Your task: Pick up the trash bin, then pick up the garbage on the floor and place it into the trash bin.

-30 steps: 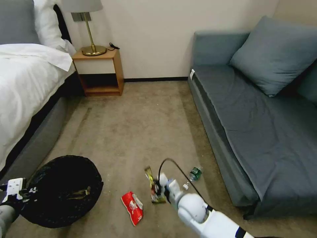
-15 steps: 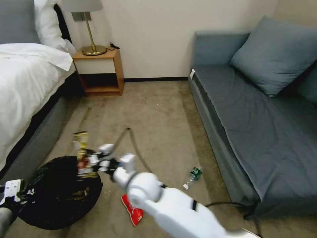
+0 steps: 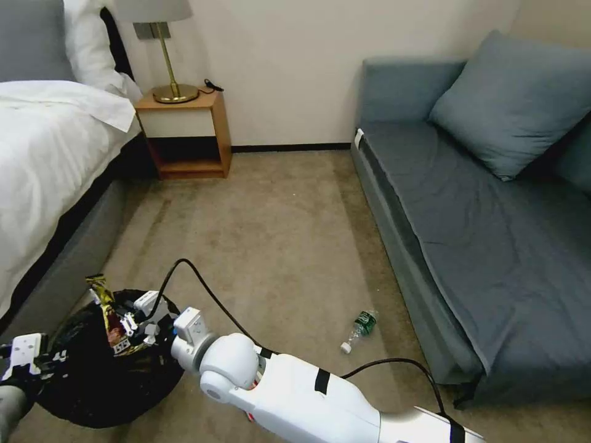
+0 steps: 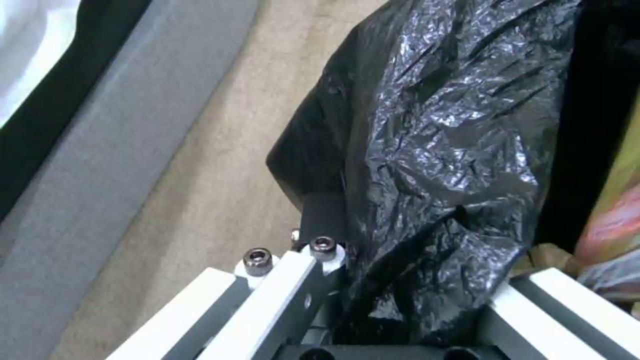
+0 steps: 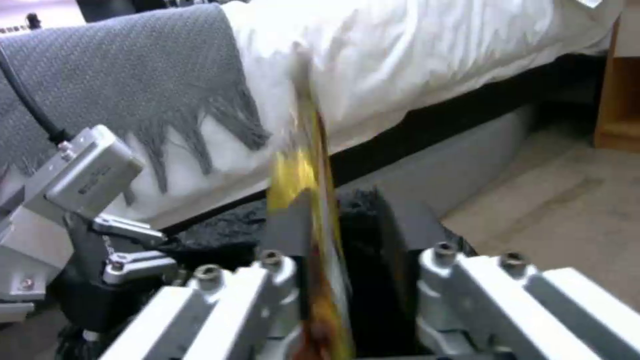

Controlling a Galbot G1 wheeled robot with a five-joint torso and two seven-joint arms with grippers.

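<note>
Gold-brown, one wrapper (image 3: pixel 111 317) hangs over my one bin (image 3: pixel 92 394) from the right gripper (image 3: pixel 126 326) (jaws half-released), left gripper (image 3: pixel 28 363) clenching the rim; one bottle (image 3: pixel 359 329) remains.

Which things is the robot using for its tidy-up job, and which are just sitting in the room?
For the job: bin, gripped at its rim by the left gripper; wrapper at the right gripper, above the bin; bottle on the carpet.
Just there: bed, lamp, nightstand, sofa, cushion.
</note>
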